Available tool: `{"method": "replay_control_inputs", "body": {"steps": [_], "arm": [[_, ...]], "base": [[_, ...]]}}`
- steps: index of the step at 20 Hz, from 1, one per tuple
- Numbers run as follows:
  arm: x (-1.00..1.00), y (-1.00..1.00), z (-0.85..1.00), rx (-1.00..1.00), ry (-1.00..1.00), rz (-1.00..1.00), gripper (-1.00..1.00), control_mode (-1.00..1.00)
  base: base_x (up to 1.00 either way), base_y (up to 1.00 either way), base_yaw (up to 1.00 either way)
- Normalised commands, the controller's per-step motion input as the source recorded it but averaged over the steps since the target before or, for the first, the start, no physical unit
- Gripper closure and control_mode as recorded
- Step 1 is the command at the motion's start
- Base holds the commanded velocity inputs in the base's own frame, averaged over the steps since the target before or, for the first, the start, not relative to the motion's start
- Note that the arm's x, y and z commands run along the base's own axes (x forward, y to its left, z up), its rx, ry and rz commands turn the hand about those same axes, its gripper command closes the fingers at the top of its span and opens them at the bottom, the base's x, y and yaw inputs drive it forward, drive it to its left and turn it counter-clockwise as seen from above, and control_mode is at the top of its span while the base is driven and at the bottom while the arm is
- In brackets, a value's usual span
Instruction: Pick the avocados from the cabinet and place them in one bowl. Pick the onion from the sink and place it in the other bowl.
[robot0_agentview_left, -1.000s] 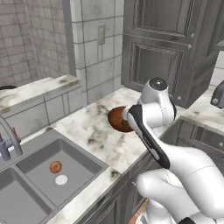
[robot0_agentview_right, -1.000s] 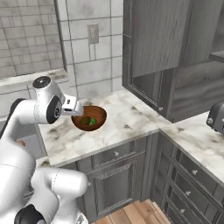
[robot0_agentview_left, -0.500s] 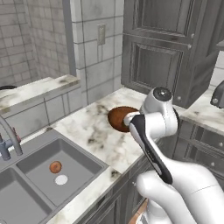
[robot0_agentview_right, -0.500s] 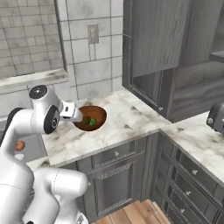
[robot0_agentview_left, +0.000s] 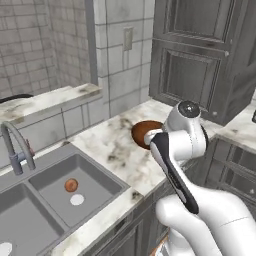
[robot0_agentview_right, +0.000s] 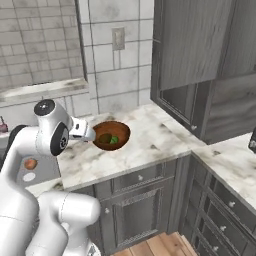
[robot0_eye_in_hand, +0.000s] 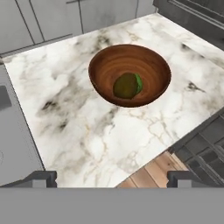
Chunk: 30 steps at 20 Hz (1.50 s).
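The gripper (robot0_eye_in_hand: 112, 178) has its two dark fingertips (robot0_eye_in_hand: 40, 178) spread as wide as they go, with nothing between them; in the hand view they frame bare marble worktop (robot0_eye_in_hand: 65, 109) and, beyond it, the reddish-brown bowl (robot0_eye_in_hand: 129, 74). Both avocados sit inside that bowl, the olive-brown avocado (robot0_eye_in_hand: 125, 85) in front and the bright green avocado (robot0_eye_in_hand: 138, 81) touching it behind. In the right base view the hand (robot0_agentview_right: 86, 131) hangs just beside the bowl's rim, on the sink side.

By the look of it the avocado half of the job is done and the onion (robot0_agentview_left: 71, 185) is what remains. It lies on the floor of the nearer basin of the sink (robot0_agentview_left: 107, 177), beside the round drain (robot0_agentview_left: 77, 199), well apart from the hand.

Risks from here, as a judgement:
- The onion is round and smooth, on a flat basin floor; a pinch that lands off-centre would likely squirt it sideways or roll it toward the drain
- Reaching down into the basin brings the wrist near the sink wall and the curved faucet (robot0_agentview_left: 15, 145); a careless descent could strike either
- A swing away that passes low over the bowl could clip its rim and tip the avocados out
- The cream bowl cannot be made out in these views, so the onion's drop point must be found first; dropping it into the reddish-brown bowl would be wrong
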Motion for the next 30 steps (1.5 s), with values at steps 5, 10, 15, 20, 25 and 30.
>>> {"method": "replay_control_inputs", "body": {"steps": [5,10,15,20,25,30], "arm": [[0.00,0.00,0.00,0.00,0.00,0.00,-1.00,1.00],[0.00,0.00,0.00,0.00,0.00,0.00,-1.00,1.00],[0.00,0.00,0.00,0.00,0.00,0.00,-1.00,1.00],[0.00,0.00,0.00,0.00,0.00,0.00,-1.00,1.00],[0.00,0.00,0.00,0.00,0.00,0.00,-1.00,1.00],[0.38,-0.17,-0.08,0.04,0.01,0.12,-1.00,-1.00]], "base": [[-0.01,0.41,0.45],[-0.05,0.37,0.48],[-0.03,0.32,0.49],[0.00,0.22,0.47],[0.05,-0.02,0.10],[0.00,0.00,0.00]]}}
